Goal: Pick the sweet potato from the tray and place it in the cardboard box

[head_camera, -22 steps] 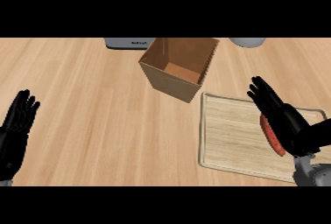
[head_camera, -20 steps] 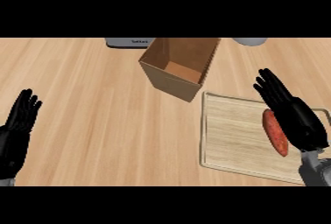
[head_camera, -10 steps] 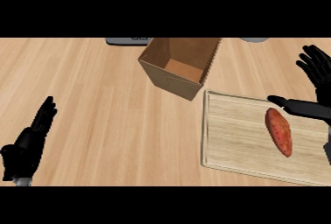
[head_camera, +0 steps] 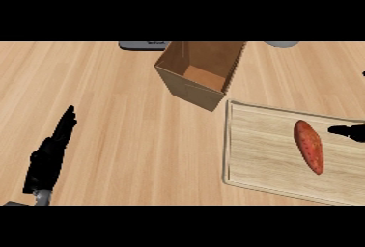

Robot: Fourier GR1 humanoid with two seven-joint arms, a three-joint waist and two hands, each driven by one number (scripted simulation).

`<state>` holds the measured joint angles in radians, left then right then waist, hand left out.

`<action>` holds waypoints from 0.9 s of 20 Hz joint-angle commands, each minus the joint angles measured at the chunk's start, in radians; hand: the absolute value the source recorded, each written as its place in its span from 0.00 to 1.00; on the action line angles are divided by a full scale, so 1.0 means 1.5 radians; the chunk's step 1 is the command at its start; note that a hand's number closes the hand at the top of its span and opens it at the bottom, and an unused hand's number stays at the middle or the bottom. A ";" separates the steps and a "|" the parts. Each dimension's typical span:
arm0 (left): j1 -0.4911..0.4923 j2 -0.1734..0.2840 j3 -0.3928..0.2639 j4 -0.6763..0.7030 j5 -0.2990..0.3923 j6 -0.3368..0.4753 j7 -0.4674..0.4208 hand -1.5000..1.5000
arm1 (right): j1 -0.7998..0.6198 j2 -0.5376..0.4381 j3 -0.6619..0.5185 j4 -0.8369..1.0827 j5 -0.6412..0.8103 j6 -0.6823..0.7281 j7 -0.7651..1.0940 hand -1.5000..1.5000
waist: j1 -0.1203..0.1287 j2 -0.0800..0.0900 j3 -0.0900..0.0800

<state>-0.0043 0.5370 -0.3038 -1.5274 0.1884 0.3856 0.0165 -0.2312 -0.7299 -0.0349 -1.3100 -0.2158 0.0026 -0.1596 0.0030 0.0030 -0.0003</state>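
The reddish-orange sweet potato (head_camera: 309,146) lies lengthwise on the right half of the pale wooden tray (head_camera: 260,154), with nothing touching it. The open-topped cardboard box (head_camera: 202,72) stands tilted just beyond the tray's far left corner. My right hand (head_camera: 349,130) shows only at the view's right edge: its thumb reaches in just right of the sweet potato's upper end, apart from it, and the hand is open. My left hand (head_camera: 50,157) rests open and edge-on at the lower left, far from the tray.
A dark grey flat object (head_camera: 146,45) lies at the counter's back edge, left of the box. Part of a grey round object (head_camera: 283,44) shows at the back right. Bare wooden counter (head_camera: 121,111) stretches between my left hand and the tray.
My right hand has pulled away to the right from over the sweet potato, now mostly out of view. The sweet potato lies uncovered. My left hand turned edge-on and shifted slightly right.
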 commanded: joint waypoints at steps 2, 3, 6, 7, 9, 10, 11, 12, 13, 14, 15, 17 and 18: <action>-0.009 -0.022 -0.007 0.015 -0.013 0.012 0.006 0.50 | 0.010 -0.139 0.046 -0.028 0.057 0.121 0.065 0.00 | -0.009 -0.003 -0.001; -0.044 -0.010 -0.003 0.010 -0.010 -0.002 0.032 0.50 | -0.023 -0.159 0.065 -0.002 0.073 0.155 0.067 0.00 | 0.001 0.001 -0.001; -0.035 -0.026 -0.012 0.019 -0.026 0.014 0.021 0.50 | -0.009 -0.212 0.113 -0.022 0.096 0.242 0.105 0.00 | 0.001 0.000 -0.001; -0.022 -0.007 0.004 0.010 -0.011 -0.002 0.019 0.50 | -0.010 -0.228 0.124 -0.046 0.097 0.266 0.131 0.00 | 0.004 -0.003 -0.002; -0.009 -0.036 -0.011 0.035 -0.027 0.007 -0.012 0.50 | -0.010 -0.229 0.151 -0.061 0.110 0.297 0.151 0.00 | 0.002 -0.002 -0.002; -0.024 -0.007 0.014 0.027 -0.011 -0.013 0.010 0.50 | -0.018 -0.238 0.154 -0.078 0.096 0.326 0.183 0.00 | 0.002 -0.003 -0.001; -0.017 -0.004 0.016 0.015 -0.006 -0.023 0.018 0.50 | -0.021 -0.213 0.165 -0.077 0.101 0.327 0.190 0.00 | 0.005 -0.002 -0.001; -0.009 -0.016 0.011 -0.002 -0.020 -0.007 0.016 0.50 | -0.036 -0.218 0.156 -0.090 0.089 0.349 0.218 0.00 | 0.004 -0.003 0.000; -0.040 -0.020 0.027 0.042 -0.011 -0.028 0.013 0.50 | -0.051 -0.194 0.167 -0.104 0.098 0.346 0.248 0.00 | 0.001 -0.002 -0.001; -0.039 -0.025 0.026 0.034 -0.020 -0.023 0.021 0.50 | -0.024 -0.208 0.152 -0.120 0.089 0.363 0.251 0.00 | -0.003 -0.003 0.000; -0.041 -0.032 0.031 0.057 -0.023 -0.029 0.010 0.50 | -0.020 -0.179 0.162 -0.151 0.100 0.341 0.294 0.00 | -0.004 -0.003 0.000; -0.017 -0.037 0.034 0.019 -0.036 -0.028 0.021 0.50 | -0.022 -0.150 0.157 -0.139 0.133 0.338 0.309 0.00 | 0.000 -0.003 0.000; -0.033 -0.056 0.011 0.027 -0.063 -0.018 0.029 0.50 | -0.034 -0.141 0.154 -0.143 0.133 0.345 0.333 0.00 | -0.001 -0.002 0.000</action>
<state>-0.0457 0.4935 -0.2700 -1.4925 0.1448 0.3527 0.0507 -0.2719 -0.9910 0.1945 -1.4937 -0.0521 0.4992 0.2502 0.0027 -0.0007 -0.0009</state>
